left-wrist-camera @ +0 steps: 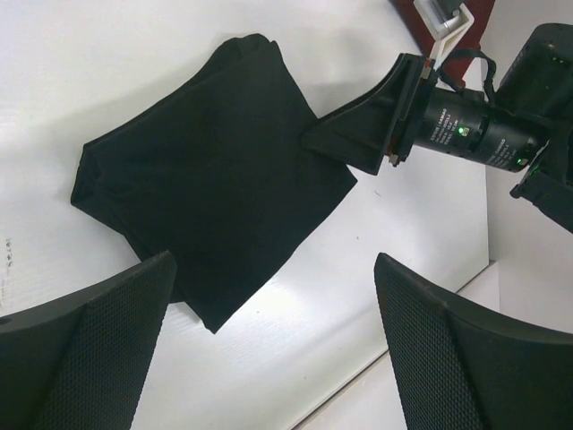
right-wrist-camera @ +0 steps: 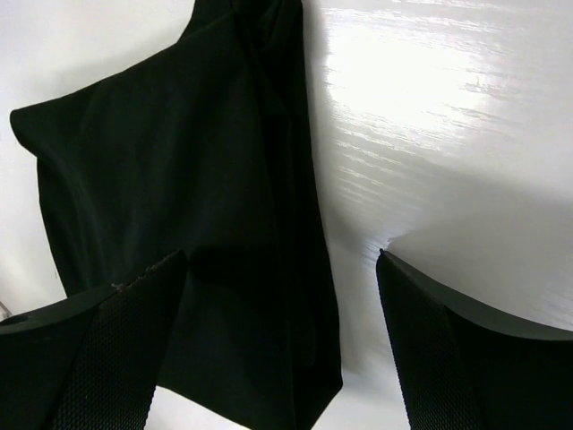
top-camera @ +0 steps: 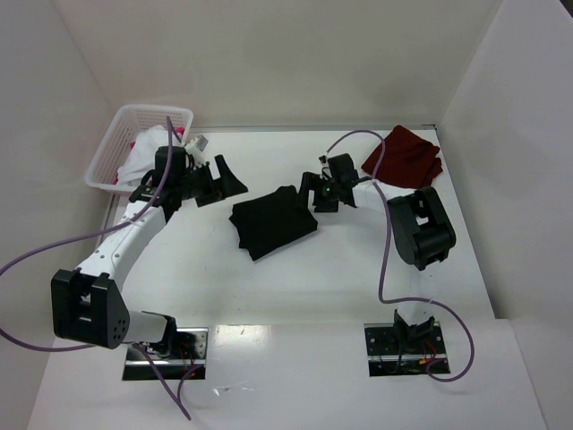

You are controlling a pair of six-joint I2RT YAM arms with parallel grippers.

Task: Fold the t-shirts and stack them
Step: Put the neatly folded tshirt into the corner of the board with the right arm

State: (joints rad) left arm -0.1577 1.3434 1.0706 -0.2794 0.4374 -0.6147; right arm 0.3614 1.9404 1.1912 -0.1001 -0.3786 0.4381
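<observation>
A black t-shirt (top-camera: 273, 221) lies folded into a rough square in the middle of the table. My left gripper (top-camera: 224, 184) hangs open just left of it and behind it, with nothing between its fingers. In the left wrist view that shirt (left-wrist-camera: 215, 170) lies ahead of the wide jaws (left-wrist-camera: 275, 260). My right gripper (top-camera: 312, 195) stands open at the shirt's far right corner. In the right wrist view one finger (right-wrist-camera: 116, 340) is over the black cloth (right-wrist-camera: 179, 179), the other over bare table. A dark maroon t-shirt (top-camera: 405, 154) lies folded at the back right.
A white lattice basket (top-camera: 152, 109) stands at the back left, holding a white shirt (top-camera: 139, 157) and a pink-red one (top-camera: 179, 134). White walls close in the table at the back and both sides. Purple cables trail from both arms.
</observation>
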